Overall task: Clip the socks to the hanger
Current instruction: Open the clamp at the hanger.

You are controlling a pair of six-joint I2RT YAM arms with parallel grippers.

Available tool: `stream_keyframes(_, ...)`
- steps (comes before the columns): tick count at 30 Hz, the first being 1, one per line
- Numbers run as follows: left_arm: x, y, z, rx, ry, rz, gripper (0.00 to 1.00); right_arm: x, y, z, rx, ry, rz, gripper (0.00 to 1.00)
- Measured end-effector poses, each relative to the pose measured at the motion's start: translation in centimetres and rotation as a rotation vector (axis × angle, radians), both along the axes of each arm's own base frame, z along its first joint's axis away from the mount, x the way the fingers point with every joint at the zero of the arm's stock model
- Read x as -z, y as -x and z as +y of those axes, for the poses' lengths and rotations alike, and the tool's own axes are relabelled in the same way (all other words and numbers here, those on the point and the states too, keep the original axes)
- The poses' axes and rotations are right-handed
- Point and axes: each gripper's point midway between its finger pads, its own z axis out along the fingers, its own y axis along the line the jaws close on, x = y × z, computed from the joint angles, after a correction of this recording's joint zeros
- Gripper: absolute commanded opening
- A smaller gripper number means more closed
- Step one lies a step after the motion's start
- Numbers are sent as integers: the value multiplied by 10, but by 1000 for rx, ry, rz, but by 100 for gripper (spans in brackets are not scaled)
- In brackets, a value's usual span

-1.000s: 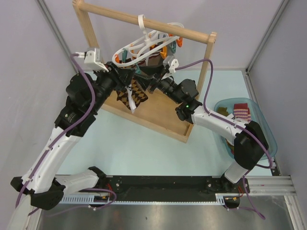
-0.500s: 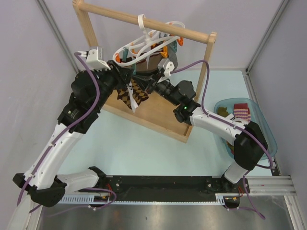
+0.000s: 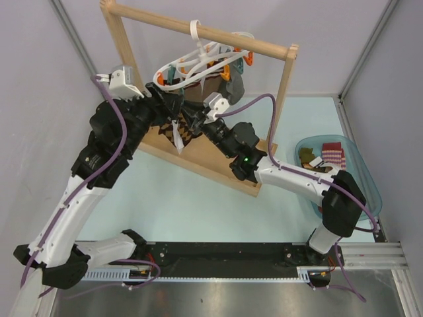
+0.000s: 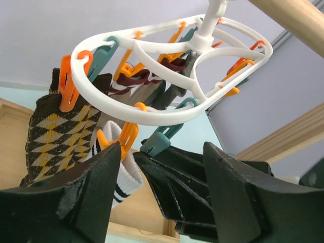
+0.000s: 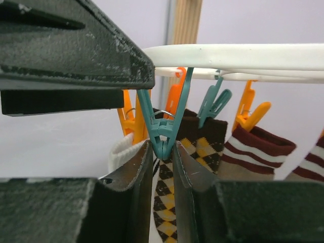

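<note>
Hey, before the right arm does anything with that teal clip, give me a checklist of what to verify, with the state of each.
1. Right gripper straddles the teal clip, one finger on each side: ok.
2. Its fingers actually pressing the clip: ok.
3. Teal clip holds no sock, judged from the left wrist view: ok.
4. Left gripper holding a sock to feed in: not ok, it is open and empty.
5. Hanger hooked over the wooden rail: ok.
</note>
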Motion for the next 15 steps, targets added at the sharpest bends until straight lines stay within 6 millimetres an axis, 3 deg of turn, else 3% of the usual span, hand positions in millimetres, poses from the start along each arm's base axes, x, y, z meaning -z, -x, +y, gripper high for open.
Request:
stream_keyframes(8,-18,0,3,-33,19,5,76,0,-5,-5,168,23,-50,2)
stream_keyframes(15,-22,0,-6,-41,10,16,65,4,-10,-6,237,50,-78,3)
